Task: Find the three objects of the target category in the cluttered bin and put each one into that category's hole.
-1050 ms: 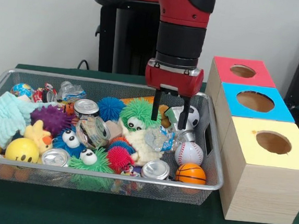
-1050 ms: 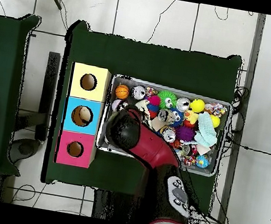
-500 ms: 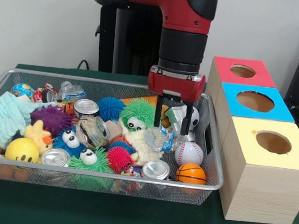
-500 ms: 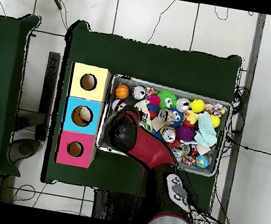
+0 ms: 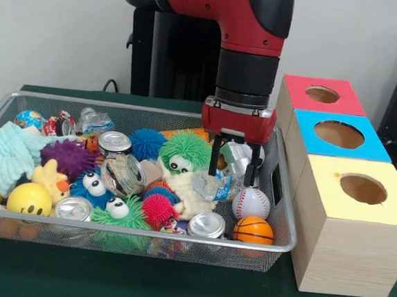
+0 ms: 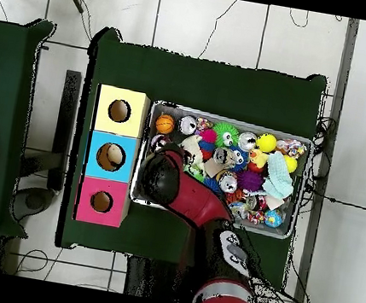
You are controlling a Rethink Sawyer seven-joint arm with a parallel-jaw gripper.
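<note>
From the front, the gripper [image 5: 234,163] is hanging inside the wire bin [image 5: 283,225], its two black fingers [image 5: 215,154] spread apart and straddling a crumpled silvery item without clamping it. A baseball [image 5: 251,202] is lying at five o'clock of it.

From overhead, the arm [image 6: 181,191] is covering the gripper; the basketball [image 6: 165,124] is sitting at eleven o'clock.

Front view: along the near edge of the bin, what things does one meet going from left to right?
Yellow smiley ball → silver can → green fuzzy toy with eyes → second silver can → small basketball, then outside the bin the yellow-topped box.
</note>
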